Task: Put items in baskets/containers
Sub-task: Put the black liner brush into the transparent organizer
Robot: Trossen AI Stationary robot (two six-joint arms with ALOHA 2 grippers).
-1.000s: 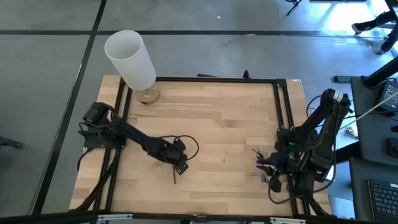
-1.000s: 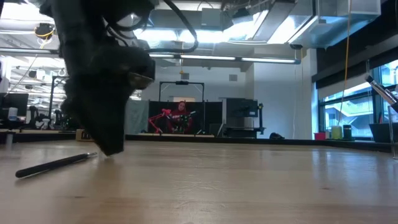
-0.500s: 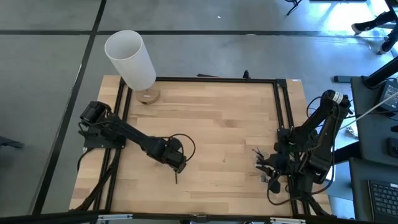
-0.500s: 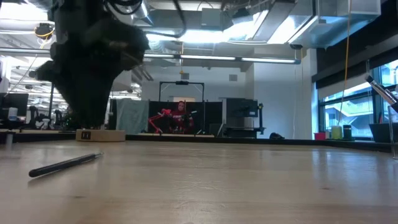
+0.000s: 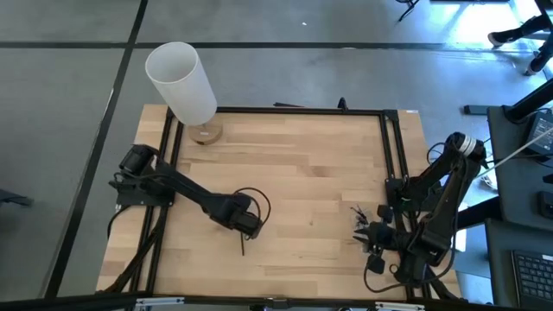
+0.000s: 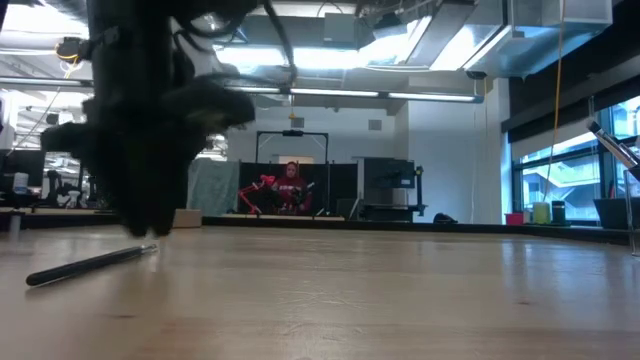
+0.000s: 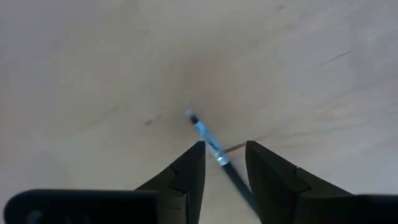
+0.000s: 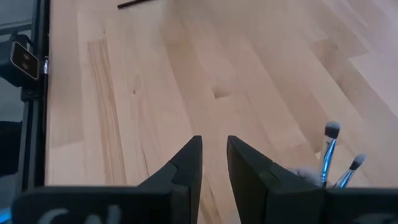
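Lower left of centre, the half-open left gripper [image 7: 224, 157] straddled a thin, light, stiff, roll-prone brush [image 7: 208, 140], best pinched mid-handle

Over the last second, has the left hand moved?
Yes. In the high view the left hand has pulled slightly back toward the table's left frame rail, hovering over the upper end of the lone brush.

One brush [image 5: 244, 245] lying alone on the worktop [image 5: 302, 164], a cluster of brushes [image 5: 367, 231] too tangled to count, one white cylinder [image 5: 181, 82], two arms
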